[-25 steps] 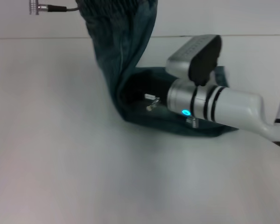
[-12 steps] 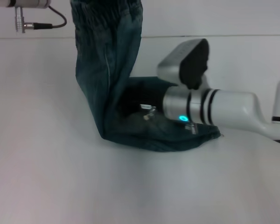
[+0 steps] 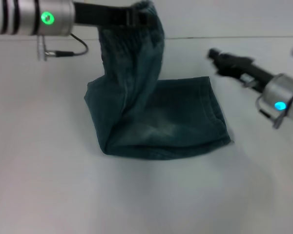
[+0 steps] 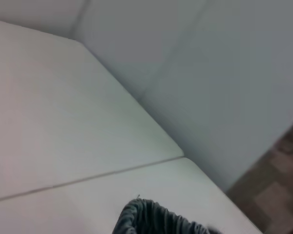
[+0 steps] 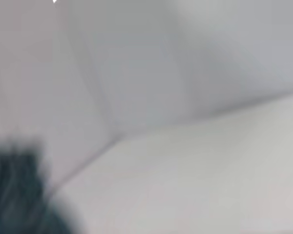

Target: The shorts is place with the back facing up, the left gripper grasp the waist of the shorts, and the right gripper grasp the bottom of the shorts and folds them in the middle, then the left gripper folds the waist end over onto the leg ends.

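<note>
While the left gripper [image 3: 145,17] hangs high at the back with its jaws clenched on the waist of the shorts [image 3: 156,122], its fingertips are buried in the gathered denim. From there the dark blue cloth drapes down onto the white tabletop [image 3: 49,185], where the leg half lies flat. Off to the right, the right gripper [image 3: 216,56] hovers apart from the cloth; its jaws cannot be made out.
</note>
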Motion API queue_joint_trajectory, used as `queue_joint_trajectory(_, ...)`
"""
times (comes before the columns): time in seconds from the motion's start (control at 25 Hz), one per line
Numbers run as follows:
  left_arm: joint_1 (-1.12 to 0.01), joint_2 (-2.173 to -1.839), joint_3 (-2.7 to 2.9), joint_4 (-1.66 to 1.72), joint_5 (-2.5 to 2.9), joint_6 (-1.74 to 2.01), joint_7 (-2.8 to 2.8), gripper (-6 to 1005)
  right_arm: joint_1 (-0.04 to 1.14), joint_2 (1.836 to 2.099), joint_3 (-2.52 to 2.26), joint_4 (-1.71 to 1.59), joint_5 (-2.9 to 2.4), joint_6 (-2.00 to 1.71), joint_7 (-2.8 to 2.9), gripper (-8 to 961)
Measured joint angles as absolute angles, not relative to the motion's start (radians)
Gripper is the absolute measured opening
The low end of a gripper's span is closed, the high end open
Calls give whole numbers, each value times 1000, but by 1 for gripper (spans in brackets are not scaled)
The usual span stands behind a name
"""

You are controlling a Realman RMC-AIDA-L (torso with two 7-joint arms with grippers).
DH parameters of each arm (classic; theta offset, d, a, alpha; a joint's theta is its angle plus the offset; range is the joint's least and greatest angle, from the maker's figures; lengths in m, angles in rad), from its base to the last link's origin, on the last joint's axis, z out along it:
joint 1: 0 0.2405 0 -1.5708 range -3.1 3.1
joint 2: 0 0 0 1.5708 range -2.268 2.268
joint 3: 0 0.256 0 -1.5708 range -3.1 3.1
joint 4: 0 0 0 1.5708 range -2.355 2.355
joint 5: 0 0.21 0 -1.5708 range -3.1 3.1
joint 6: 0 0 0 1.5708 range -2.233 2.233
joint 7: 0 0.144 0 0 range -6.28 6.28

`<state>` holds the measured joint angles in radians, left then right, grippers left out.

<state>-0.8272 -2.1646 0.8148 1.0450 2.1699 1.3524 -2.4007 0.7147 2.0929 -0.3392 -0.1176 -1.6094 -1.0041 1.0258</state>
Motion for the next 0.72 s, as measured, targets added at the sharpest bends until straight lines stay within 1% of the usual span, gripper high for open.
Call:
queue_joint_trajectory(0.24,-849,-2162,942,823,2019,1256,-2292,150,649,2087,-334,-175,-1379,-1059,1030,40)
queue_joint_trajectory(0.52,-867,-2170,994,702,1998,1180,-2256,181,647,2089,-350,-171,-1360,-1074,1033,47)
queue_joint_trajectory(0.72,-804,-2169,992,699,1838,1213,-2119,368,652,2088,-425,-185,-1367,-1142,1109,52)
